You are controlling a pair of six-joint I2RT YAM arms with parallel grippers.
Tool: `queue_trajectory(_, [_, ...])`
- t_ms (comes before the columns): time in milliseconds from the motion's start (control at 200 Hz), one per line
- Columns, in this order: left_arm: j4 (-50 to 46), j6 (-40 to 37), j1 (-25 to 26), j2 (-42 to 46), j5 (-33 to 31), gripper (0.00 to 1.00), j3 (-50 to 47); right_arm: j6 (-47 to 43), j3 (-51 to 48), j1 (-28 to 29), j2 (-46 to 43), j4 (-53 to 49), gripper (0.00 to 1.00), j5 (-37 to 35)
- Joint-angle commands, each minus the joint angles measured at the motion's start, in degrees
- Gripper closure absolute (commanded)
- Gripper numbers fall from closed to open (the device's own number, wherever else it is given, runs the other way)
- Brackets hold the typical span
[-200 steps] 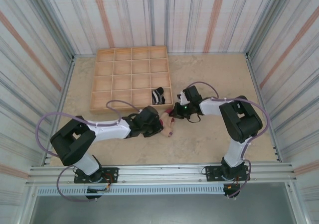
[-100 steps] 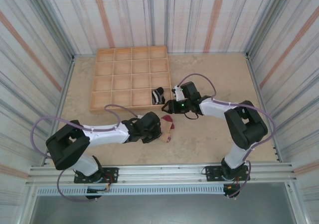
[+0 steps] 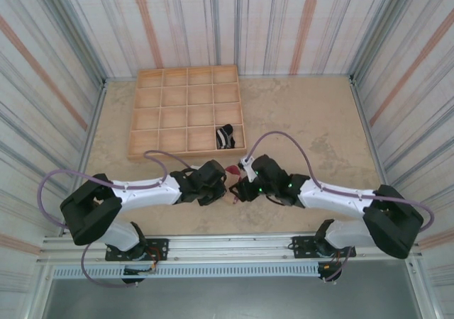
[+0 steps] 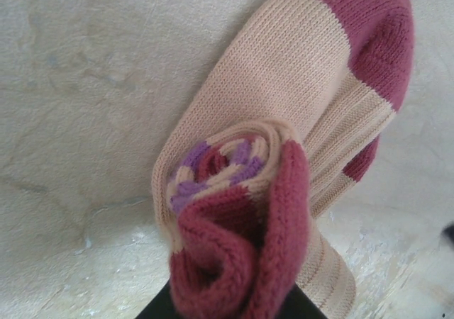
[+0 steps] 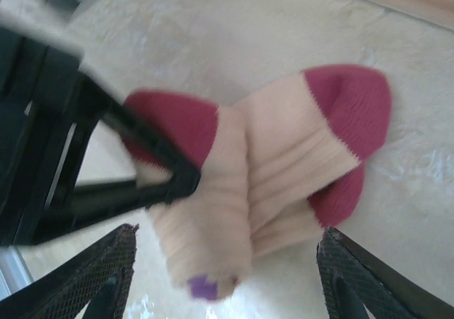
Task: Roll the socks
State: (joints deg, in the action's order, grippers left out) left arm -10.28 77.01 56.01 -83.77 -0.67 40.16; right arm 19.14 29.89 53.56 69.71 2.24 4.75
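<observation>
Left gripper [image 3: 224,186] clamping one rolled beige sock [image 4: 284,99], right gripper [image 5: 227,262] open near it, one black sock [image 3: 225,135] in one tray [image 3: 186,86].

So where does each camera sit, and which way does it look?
Top: above and behind, looking down at the table; left arm, right arm show.
Left wrist: looks closely at the beige sock; left gripper tip at bottom edge.
Right wrist: looks at that sock; open right gripper at bottom corners.
All share the sock.
</observation>
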Motion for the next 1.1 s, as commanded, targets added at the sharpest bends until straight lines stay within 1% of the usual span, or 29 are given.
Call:
queue_trajectory(0, [-6.9,1.1,0.4,-1.0,-0.6,1.0,-0.7,-3.3,-3.9,3.9,-4.3,3.0,0.31,-9.7])
queue_trajectory(75, [-6.9,1.1,0.1,-1.5,0.1,1.0,-0.4,-5.3,-5.5,7.1,-5.5,3.8,0.33,-13.9])
queue_trajectory(276, [-7.2,0.9,-0.3,-2.0,1.3,1.0,0.4,-10.4,-8.3,13.1,-3.4,9.8,0.38,-19.4])
queue_trajectory(371, [-7.3,0.9,-0.6,-2.2,2.4,1.0,0.7,-12.8,-8.1,15.2,-1.0,12.4,0.39,-20.4])
queue_trajectory(566, [-7.2,1.0,-1.5,-2.4,4.3,1.0,0.7,-15.9,-6.0,17.2,5.9,15.0,0.42,-22.5])
queue_trajectory(731, [-7.6,0.8,-1.7,-2.4,4.8,1.0,0.8,-17.6,-5.1,17.8,9.2,17.6,0.42,-24.8])
queue_trajectory(1092, [-6.9,0.5,-2.4,-2.7,6.4,1.0,0.8,-20.7,-2.0,17.9,15.6,19.8,0.45,-24.9])
